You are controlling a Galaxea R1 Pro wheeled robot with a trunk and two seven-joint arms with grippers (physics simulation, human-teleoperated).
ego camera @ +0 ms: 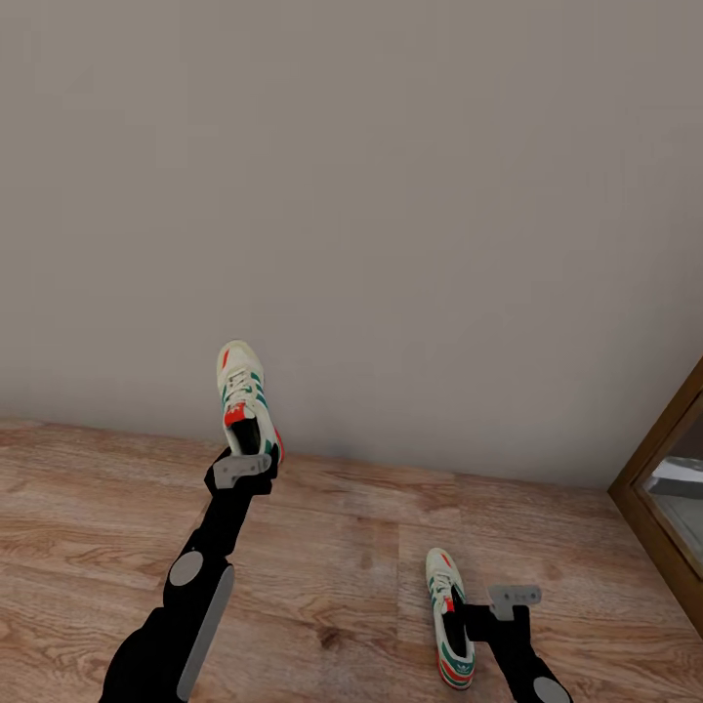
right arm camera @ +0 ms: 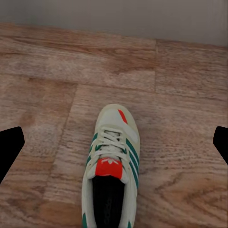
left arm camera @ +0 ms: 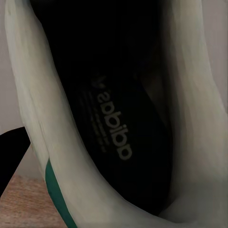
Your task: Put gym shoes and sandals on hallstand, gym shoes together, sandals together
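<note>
One cream-white gym shoe (ego camera: 242, 391) with green stripes hangs in the air in front of the wall, toe up, with my left gripper (ego camera: 249, 451) shut on its heel end. The left wrist view looks into this shoe's dark insole (left arm camera: 111, 128), with a black finger (left arm camera: 9, 156) beside it. The second gym shoe (ego camera: 449, 617) lies on the wood-plank corridor floor (ego camera: 342, 547). My right gripper (ego camera: 473, 619) is at its heel side and stands open. In the right wrist view the fingers (right arm camera: 8, 152) spread wide on either side of that shoe (right arm camera: 111, 161). The sandals and hallstand are out of view.
A plain grey wall (ego camera: 391, 195) fills the background and meets the floor just behind the shoes. A brown-framed mirror (ego camera: 656, 469) leans at the right edge.
</note>
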